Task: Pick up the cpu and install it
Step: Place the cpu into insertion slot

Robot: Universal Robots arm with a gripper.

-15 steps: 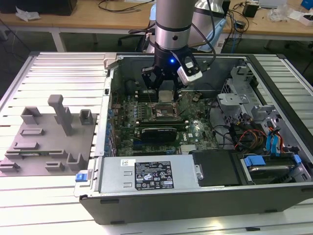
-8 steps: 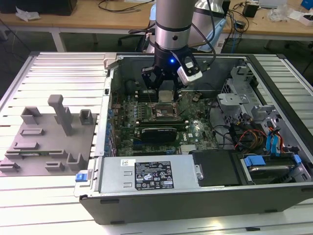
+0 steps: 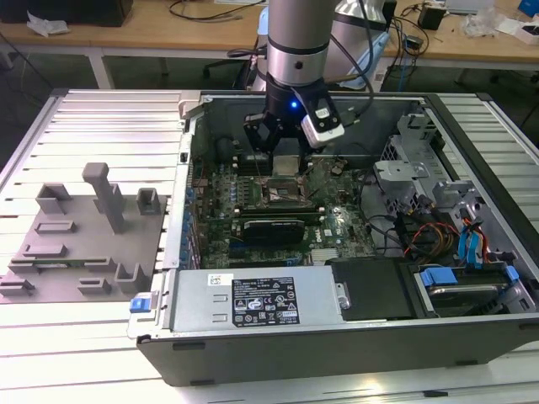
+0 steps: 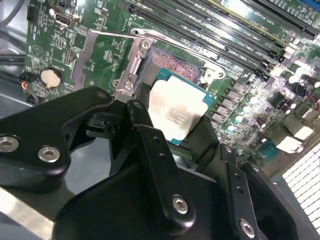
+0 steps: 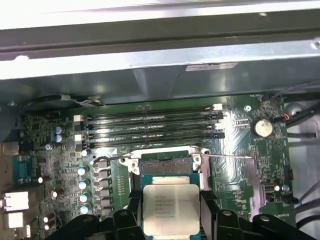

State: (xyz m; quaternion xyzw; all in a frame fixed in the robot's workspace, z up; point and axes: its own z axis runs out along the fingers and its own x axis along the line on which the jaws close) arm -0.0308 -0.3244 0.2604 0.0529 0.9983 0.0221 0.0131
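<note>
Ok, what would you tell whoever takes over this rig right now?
Pincer: shut on the cpu, gripping two opposite edges.
Cpu: held inside the computer case, above the motherboard and close to the open socket.
Done: cpu picked up, now at the socket.
Left: seating it; the cpu is not yet in the socket.

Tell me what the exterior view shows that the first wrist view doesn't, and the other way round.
Exterior view: the whole open computer case, its white label, and the grey fixture plate on the exterior view's left. First wrist view: the cpu close up, silvery top, clamped by the gripper over the open socket, plus the coin battery. Shared: the gripper, socket and green motherboard.
</note>
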